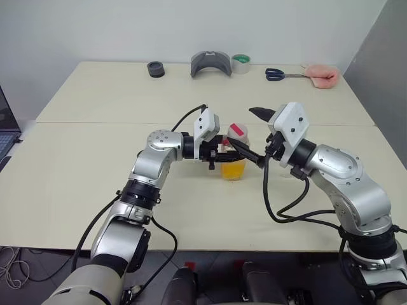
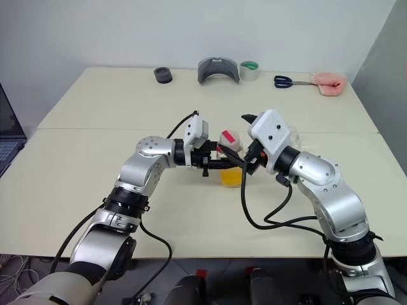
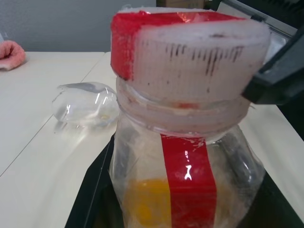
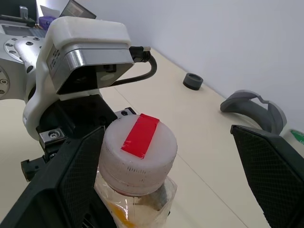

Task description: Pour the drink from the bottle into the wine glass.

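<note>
The bottle (image 1: 234,155) stands upright at the middle of the table. It is clear plastic with a red label strip (image 3: 185,180), and its whitish cap (image 4: 137,149) has a red patch on top. The orange drink (image 1: 233,169) fills its lower part. My left gripper (image 1: 222,152) is shut on the bottle's body from the left. My right gripper (image 1: 245,129) is open, with one finger on each side of the cap and not touching it. The wine glass (image 3: 85,102) shows as a clear bowl on the table beyond the bottle; I cannot tell whether it stands upright.
Along the table's far edge are a black round piece (image 1: 156,69), a grey curved holder (image 1: 211,63), a tape roll (image 1: 241,63), scissors (image 1: 280,74) and a pink cloth (image 1: 322,76). A laptop (image 1: 6,130) sits off the left edge.
</note>
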You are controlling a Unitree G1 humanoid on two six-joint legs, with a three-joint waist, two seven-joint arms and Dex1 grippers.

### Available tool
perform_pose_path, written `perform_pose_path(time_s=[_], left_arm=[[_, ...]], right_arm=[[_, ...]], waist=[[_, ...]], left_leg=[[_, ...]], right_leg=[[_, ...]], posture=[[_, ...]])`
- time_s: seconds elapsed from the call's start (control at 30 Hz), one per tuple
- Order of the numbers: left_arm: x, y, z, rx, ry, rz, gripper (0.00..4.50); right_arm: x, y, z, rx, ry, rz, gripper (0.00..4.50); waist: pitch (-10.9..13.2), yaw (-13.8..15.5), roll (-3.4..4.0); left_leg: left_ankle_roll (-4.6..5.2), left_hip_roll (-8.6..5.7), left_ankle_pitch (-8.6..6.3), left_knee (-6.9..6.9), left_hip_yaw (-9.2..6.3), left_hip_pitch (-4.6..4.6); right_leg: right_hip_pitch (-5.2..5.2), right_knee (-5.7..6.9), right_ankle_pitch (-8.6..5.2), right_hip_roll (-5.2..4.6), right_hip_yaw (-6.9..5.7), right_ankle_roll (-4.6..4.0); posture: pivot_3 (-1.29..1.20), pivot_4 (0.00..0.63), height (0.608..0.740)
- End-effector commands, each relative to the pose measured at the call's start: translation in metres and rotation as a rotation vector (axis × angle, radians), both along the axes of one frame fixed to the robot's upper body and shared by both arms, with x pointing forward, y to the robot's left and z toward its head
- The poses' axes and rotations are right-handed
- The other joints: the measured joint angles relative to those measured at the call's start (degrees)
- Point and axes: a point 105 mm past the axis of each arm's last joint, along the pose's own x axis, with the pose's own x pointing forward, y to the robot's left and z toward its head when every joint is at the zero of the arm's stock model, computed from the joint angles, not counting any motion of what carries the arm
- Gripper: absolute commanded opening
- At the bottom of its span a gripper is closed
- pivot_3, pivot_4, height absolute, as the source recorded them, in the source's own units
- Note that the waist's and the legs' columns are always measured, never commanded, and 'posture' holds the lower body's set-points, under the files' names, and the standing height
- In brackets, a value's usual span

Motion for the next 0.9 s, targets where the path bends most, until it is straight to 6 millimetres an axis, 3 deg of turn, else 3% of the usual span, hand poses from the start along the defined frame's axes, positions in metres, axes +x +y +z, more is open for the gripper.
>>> perform_pose_path(time_s=[0.03, 0.9], left_arm=[[-0.002, -0.001, 0.017, -0.034, -0.064, -0.018, 1.78], [-0.003, 0.001, 0.014, -0.026, -0.058, -0.017, 1.78]], right_arm=[[0.002, -0.013, 0.015, 0.04, -0.052, -0.061, 4.5], [-0.009, -0.022, 0.011, 0.049, 0.013, -0.051, 4.5]], waist=[[0.0, 0.0, 0.0], [0.0, 0.0, 0.0]], left_leg=[[0.0, 0.0, 0.0, 0.0, 0.0, 0.0], [0.0, 0.0, 0.0, 0.0, 0.0, 0.0]], right_leg=[[0.0, 0.0, 0.0, 0.0, 0.0, 0.0], [0.0, 0.01, 0.0, 0.0, 0.0, 0.0]], posture=[[0.0, 0.15, 0.74], [0.0, 0.15, 0.74]])
